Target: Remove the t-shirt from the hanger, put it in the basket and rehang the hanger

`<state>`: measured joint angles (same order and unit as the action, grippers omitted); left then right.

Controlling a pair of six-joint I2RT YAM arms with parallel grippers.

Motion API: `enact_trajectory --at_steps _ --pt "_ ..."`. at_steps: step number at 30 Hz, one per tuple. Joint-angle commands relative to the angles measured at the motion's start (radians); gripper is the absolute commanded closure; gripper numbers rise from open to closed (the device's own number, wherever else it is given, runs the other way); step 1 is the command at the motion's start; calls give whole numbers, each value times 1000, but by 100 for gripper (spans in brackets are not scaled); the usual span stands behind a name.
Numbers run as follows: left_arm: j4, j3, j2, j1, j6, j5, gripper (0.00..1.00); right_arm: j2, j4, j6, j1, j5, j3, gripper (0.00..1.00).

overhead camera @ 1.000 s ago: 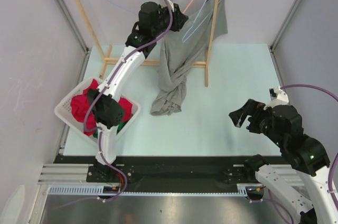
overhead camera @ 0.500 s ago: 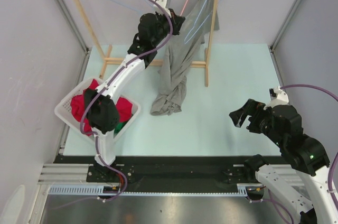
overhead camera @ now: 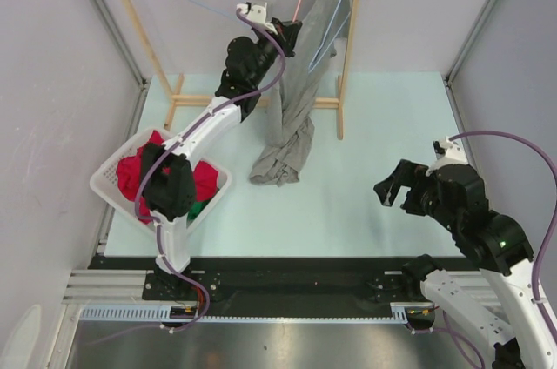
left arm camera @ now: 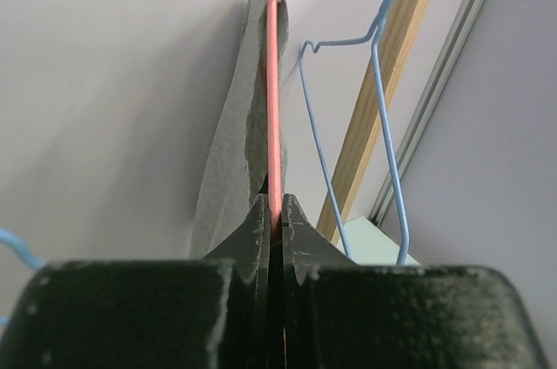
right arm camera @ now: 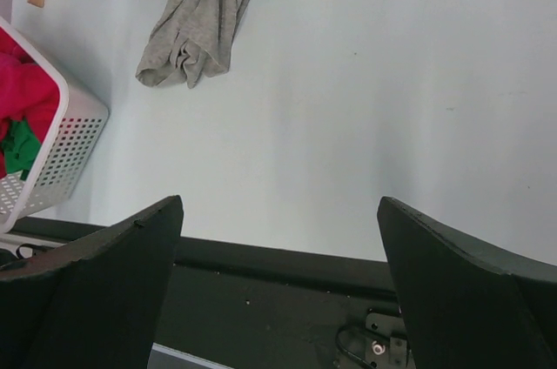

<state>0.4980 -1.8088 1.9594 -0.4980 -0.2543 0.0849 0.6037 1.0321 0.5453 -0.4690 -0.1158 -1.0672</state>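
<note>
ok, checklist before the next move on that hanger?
1. Left gripper shut on pink hanger: ok, wire pinched.
2. T-shirt off the hanger: not ok, it hangs up there, hem bunched on the table.
3. Blue hanger clear of the grip: ok, beside it, apart.
4. Blue hanger free of the shirt: cannot tell.
5. Right gripper open and empty: ok.
6. Right gripper at the shirt: not ok, well apart from it.

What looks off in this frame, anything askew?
The grey t-shirt hangs lopsided by the pink hanger, its lower end bunched on the table. The left gripper has its jaws shut on that hanger's wire. Nothing else stands out.
</note>
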Motion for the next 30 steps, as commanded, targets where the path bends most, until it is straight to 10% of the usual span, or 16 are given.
enact_trajectory --at_steps 1,17,30 --pt "374 76 -125 -2 6 9 100 13 -46 -18 -2 7 -7 1" --pt "473 268 -273 -43 131 -80 100 51 -69 -15 -2 28 -10 0" --pt "-191 712 -895 -79 46 -209 99 48 -87 -21 -2 73 -8 0"
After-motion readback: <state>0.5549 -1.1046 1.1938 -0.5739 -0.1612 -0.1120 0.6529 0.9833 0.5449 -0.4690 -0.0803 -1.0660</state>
